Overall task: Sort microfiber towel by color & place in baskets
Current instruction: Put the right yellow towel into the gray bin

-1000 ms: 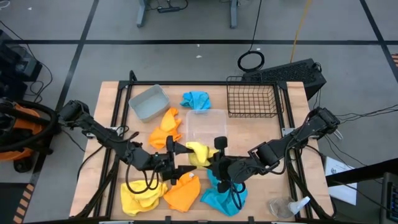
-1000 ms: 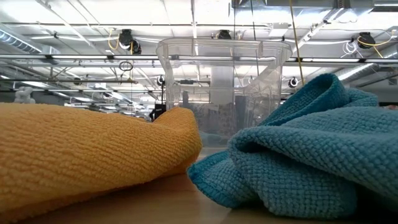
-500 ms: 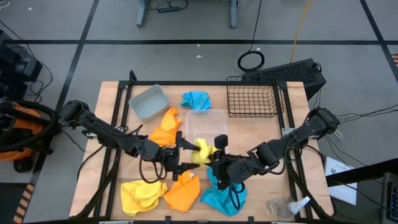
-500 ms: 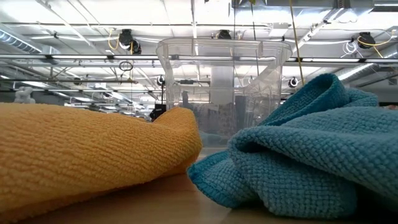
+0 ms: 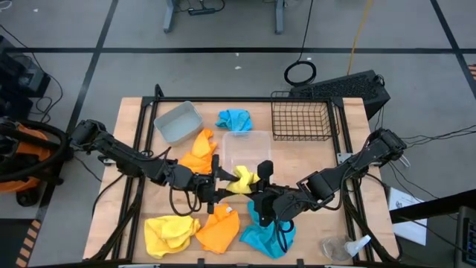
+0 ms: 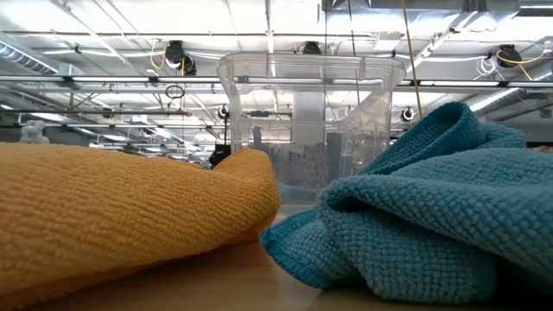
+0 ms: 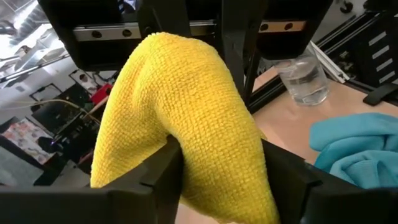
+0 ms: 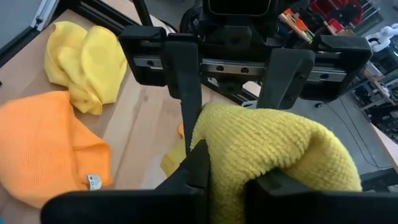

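near edge: bright yellow fuzzy towel (image 5: pixel 170 233), orange fuzzy towel (image 5: pixel 219 231) and sky blue fuzzy towel (image 5: pixel 264 237) are left lying in a row at the table's front; nothing is touching them.
handover towel: a second bright yellow fuzzy towel (image 5: pixel 243 179) is held up mid-table, just in front of the clear plastic rectangular tub (image 5: pixel 246 151).
right gripper (image 5: pixel 262 186): fingers pressed together on the handover towel, as seen in its wrist view (image 8: pixel 273 149).
left gripper (image 5: pixel 218 183): brought in over the last second from beside the towel, fingers narrowed from fully spread; in its wrist view both fingers now lie against the yellow cloth (image 7: pixel 186 124). Whether it is firmly pinched is hard to tell, probably mid-squeeze.
meaning: a right-to-left handover is judged under way; release by the right gripper not yet done.
mid table: another orange fuzzy towel (image 5: pixel 198 155) lies beside the tub, on its left.
far edge: grey plastic rectangular bin (image 5: pixel 177 123), second sky blue fuzzy towel (image 5: pixel 234 119) and black wire-mesh basket (image 5: pixel 300 115) are lined along the back.
progress: no towel is seen in any basket; all six remain unsorted.
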